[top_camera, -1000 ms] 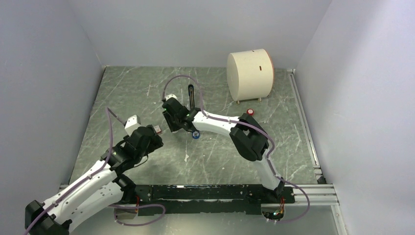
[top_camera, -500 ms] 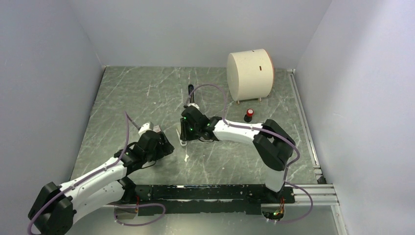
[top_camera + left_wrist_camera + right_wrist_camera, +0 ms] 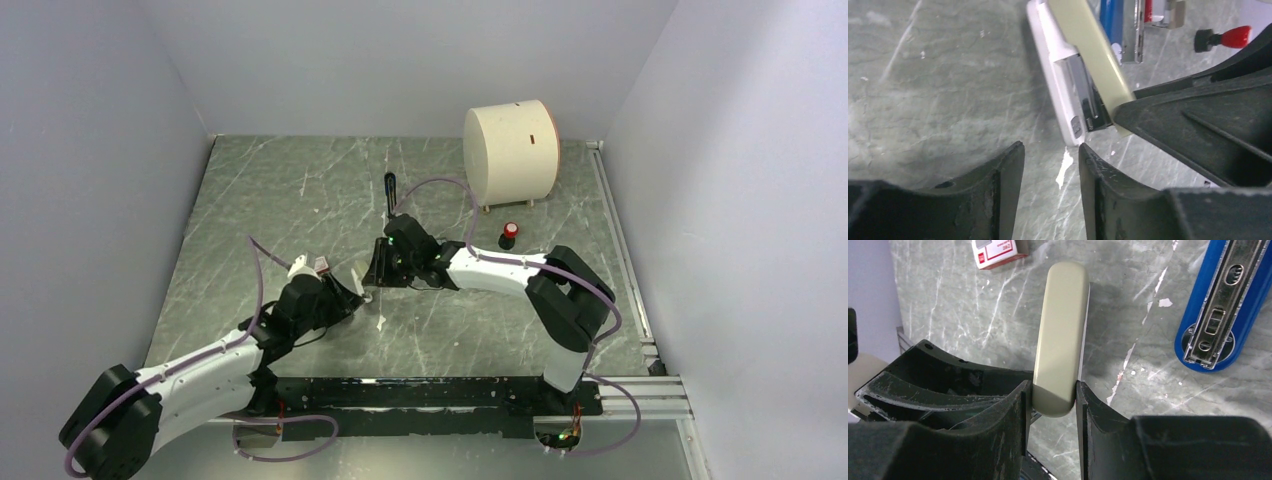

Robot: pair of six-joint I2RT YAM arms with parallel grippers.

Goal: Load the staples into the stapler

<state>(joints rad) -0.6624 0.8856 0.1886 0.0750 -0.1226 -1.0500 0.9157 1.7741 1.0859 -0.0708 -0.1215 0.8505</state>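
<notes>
1. The cream drum [image 3: 510, 150] lies on its side at the far right of the tabletop [image 3: 260, 190], its round face turned to the left. What it holds cannot be seen.
2. A small red-and-white box [image 3: 995, 251] sits on the tabletop just beyond the left tool [image 3: 1050, 185]. Its contents cannot be made out.
3. The stapler [image 3: 1225, 300] lies opened on the tabletop, with the grey metal channel face up in its blue body. It is beside the right tool [image 3: 1053, 400] and apart from it. From overhead its thin black arm [image 3: 390, 190] shows past the right wrist.
4. The right tool is clamped on the near end of a cream bar [image 3: 1060, 330], one finger pressed to each side.
5. The cream bar slants up over a white body [image 3: 1058, 95] with metal parts, which rests on the tabletop.
6. The left tool hangs low with its jaws parted and only bare tabletop between them. The end of the white body is just ahead of its tips.
7. A white fleck [image 3: 1065, 167] lies on the stone close to those tips.
8. A red-capped piece [image 3: 510, 232] sits near the drum's feet.
9. Pale walls [image 3: 100, 150] close the left, far and right sides, and a metal rail [image 3: 620, 250] runs along the right edge.
10. The two tools meet near mid-tabletop. Open stone shows at the far left and in the near right corner.
</notes>
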